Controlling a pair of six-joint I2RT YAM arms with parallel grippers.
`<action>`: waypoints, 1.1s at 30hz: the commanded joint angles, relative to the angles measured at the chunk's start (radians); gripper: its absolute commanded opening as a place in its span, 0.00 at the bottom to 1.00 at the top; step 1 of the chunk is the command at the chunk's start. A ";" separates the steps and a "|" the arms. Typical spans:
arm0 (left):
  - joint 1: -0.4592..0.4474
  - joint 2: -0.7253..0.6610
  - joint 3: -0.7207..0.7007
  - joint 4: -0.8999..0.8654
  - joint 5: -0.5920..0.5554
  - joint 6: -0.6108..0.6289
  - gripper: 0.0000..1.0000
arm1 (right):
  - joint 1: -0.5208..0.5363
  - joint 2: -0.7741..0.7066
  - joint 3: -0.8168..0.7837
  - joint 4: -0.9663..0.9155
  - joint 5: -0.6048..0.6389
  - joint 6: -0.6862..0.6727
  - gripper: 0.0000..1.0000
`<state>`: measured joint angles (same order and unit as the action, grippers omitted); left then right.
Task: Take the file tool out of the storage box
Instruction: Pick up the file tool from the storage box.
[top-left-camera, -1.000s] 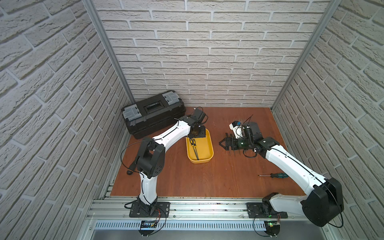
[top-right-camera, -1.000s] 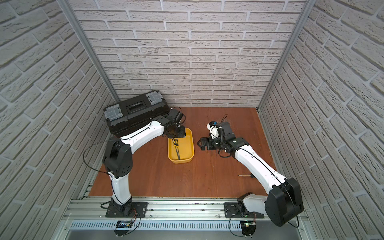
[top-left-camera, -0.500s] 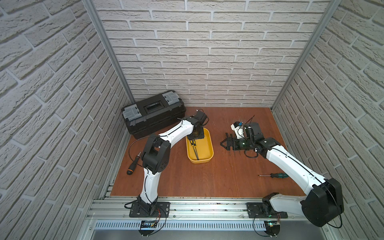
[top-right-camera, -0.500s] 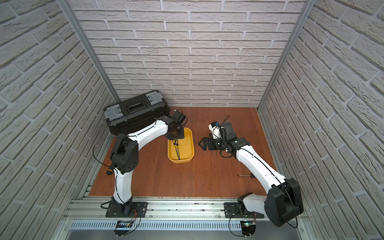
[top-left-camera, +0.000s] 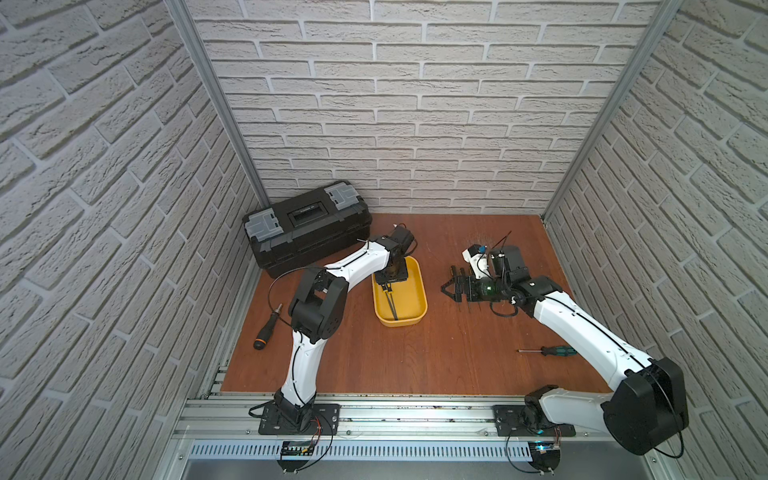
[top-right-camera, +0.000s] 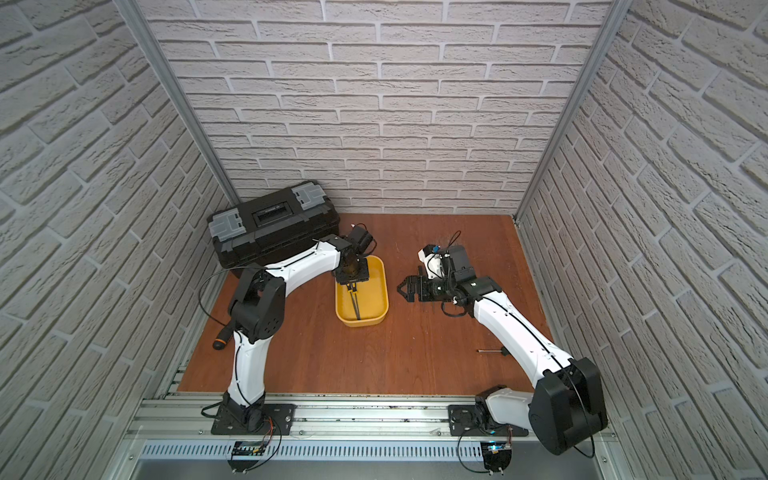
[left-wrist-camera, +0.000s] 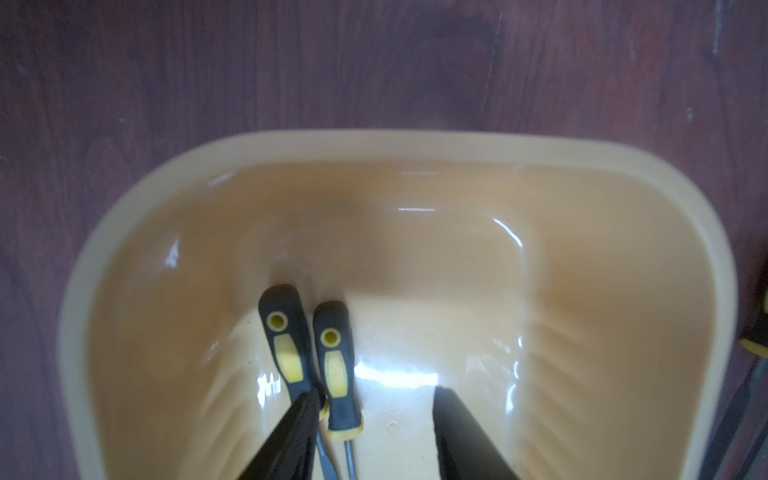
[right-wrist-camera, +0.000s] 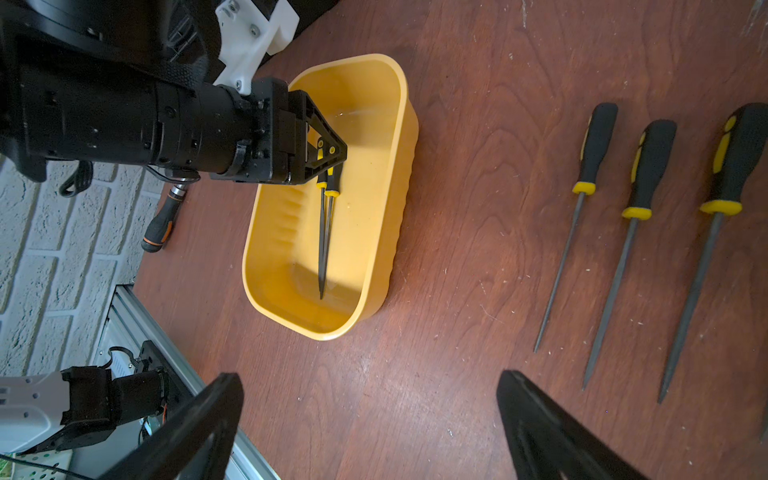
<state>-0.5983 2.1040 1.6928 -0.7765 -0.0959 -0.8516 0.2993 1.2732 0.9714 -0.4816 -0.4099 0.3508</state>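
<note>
Left gripper (left-wrist-camera: 376, 392) down in storage box (left-wrist-camera: 374, 143), jaws part-open over two file tools (left-wrist-camera: 336, 365) lying side by side, nothing pinched yet. Light, stiff; bare steel prob slippery, so take the rubbery handle. Right gripper (right-wrist-camera: 368, 384): jaws wide, empty, over counter (right-wrist-camera: 457, 208).

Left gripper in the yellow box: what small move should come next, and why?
Probably close the left gripper: its jaws stand partly open, low in the storage box, and one file handle lies between them, not yet clamped.
</note>
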 joint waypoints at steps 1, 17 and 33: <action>0.009 0.012 -0.015 0.025 0.005 -0.014 0.48 | -0.009 -0.022 0.016 0.024 -0.021 -0.016 1.00; 0.017 0.054 -0.013 0.021 -0.008 -0.025 0.45 | -0.022 -0.024 0.015 0.012 -0.020 -0.022 1.00; 0.017 0.097 0.000 0.030 -0.025 -0.025 0.38 | -0.037 -0.042 -0.003 0.003 -0.012 -0.028 1.00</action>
<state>-0.5892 2.1811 1.6928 -0.7609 -0.1120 -0.8692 0.2699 1.2560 0.9714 -0.4831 -0.4164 0.3355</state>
